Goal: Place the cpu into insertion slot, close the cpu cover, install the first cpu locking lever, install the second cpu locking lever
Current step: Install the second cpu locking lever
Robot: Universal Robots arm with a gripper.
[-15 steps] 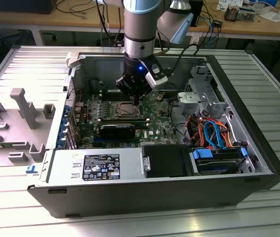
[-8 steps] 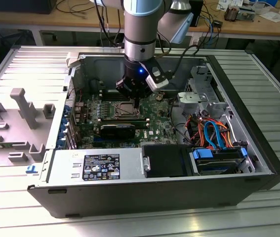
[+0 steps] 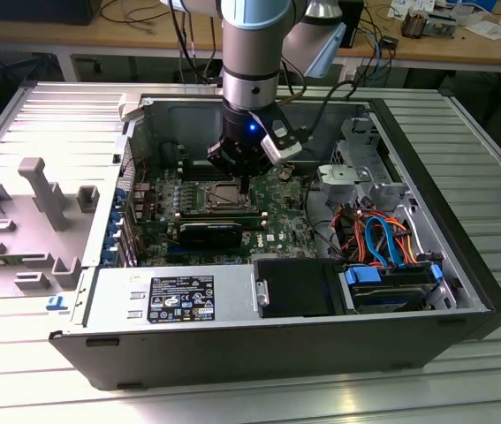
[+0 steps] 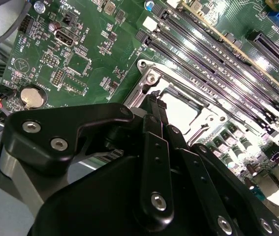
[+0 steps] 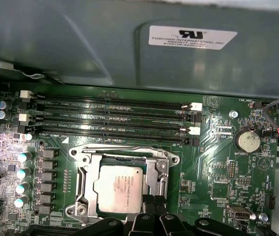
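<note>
The cpu (image 5: 118,189), a silvery square chip, lies flat in the insertion slot (image 3: 219,196) on the green board. The cpu cover (image 5: 87,183), a silver frame with a window, lies down around the chip. In the first wrist view my gripper (image 5: 150,200) stands at the socket's edge, its two black fingertips close together, beside the chip's corner. In the second wrist view the gripper (image 4: 156,98) comes down on the cover's rim (image 4: 146,81), and the chip (image 4: 183,110) shows as a bright patch in the window. I cannot make out the locking levers.
Long black memory slots (image 5: 114,120) run beside the socket. A coin battery (image 5: 247,141) sits further along the board. The open computer case (image 3: 462,274) holds a power supply (image 3: 170,296) and a drive bay with coloured cables (image 3: 383,238). A grey fixture (image 3: 42,190) stands outside the case at the exterior view's left.
</note>
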